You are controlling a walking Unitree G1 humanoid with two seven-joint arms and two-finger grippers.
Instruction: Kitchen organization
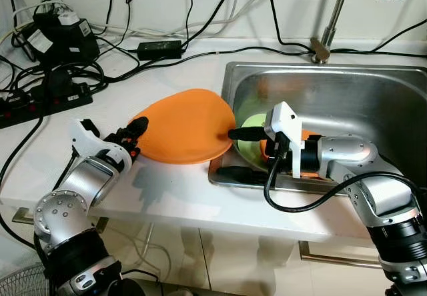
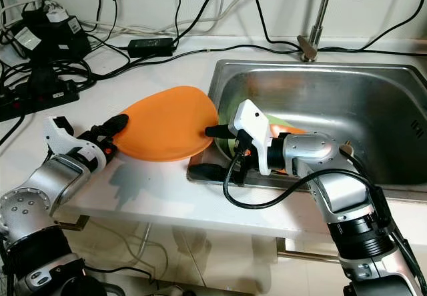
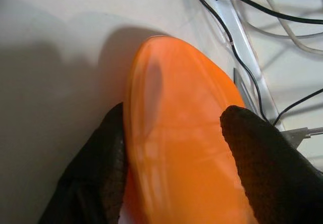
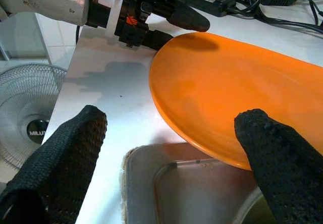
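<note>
An orange plate (image 1: pixel 183 126) lies tilted on the white counter (image 1: pixel 173 193), its right rim reaching over the steel sink (image 1: pixel 347 96). My left gripper (image 1: pixel 135 136) is open around the plate's left rim, one finger (image 3: pixel 96 173) on each side of it. My right gripper (image 1: pixel 237 155) stands open at the sink's front left corner. Its upper finger (image 1: pixel 245 134) is by the plate's right rim and the lower one (image 1: pixel 233 174) hovers above the sink's edge. In the right wrist view the plate (image 4: pixel 227 93) lies between its two wide-apart fingers. A green dish (image 1: pixel 248 146) sits in the sink behind that gripper.
Power strips (image 1: pixel 47 99), adapters and several black cables crowd the back left of the counter. The faucet (image 1: pixel 327 36) rises behind the sink. A fan (image 4: pixel 25 113) stands on the floor below the counter's left end.
</note>
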